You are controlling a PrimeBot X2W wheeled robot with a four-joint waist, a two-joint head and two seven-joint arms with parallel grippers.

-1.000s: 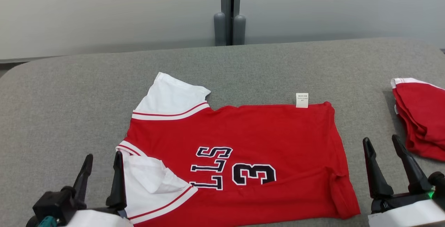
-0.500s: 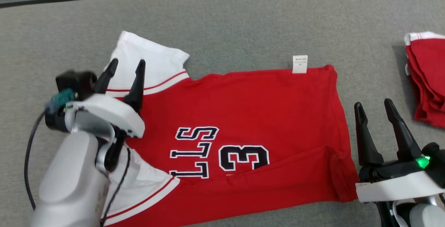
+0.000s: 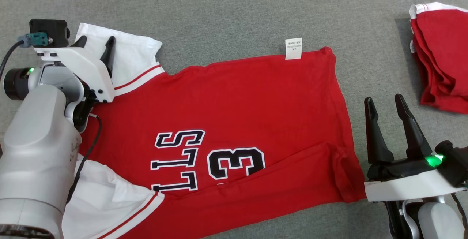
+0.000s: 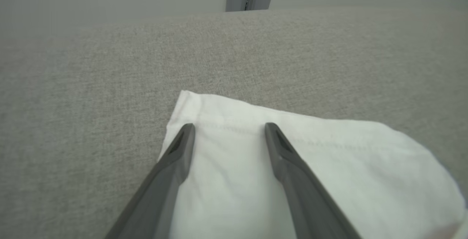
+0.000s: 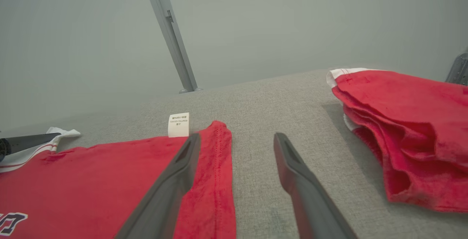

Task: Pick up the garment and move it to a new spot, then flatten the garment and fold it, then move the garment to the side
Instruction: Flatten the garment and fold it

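Observation:
The garment (image 3: 234, 100), a red jersey with white sleeves and black lettering, lies spread on the grey table (image 3: 226, 8), its hem corner folded over at the lower right. My left gripper (image 3: 95, 40) is open, hovering over the far white sleeve (image 3: 135, 54); in the left wrist view its fingertips (image 4: 229, 125) straddle the sleeve's (image 4: 310, 165) outer corner. My right gripper (image 3: 383, 99) is open and empty just right of the garment's hem; in the right wrist view its fingertips (image 5: 237, 136) frame the hem edge (image 5: 219, 165) and bare table.
A second red garment pile (image 3: 442, 56) (image 5: 409, 129) lies bunched at the right edge of the table. A white label (image 3: 293, 48) sticks out from the jersey's far edge. The near white sleeve (image 3: 106, 202) lies crumpled beside my left forearm.
The head camera has tilted down, so the whole picture shifted. My left arm has reached forward from the near edge to above the far white sleeve. The right gripper stays beside the hem.

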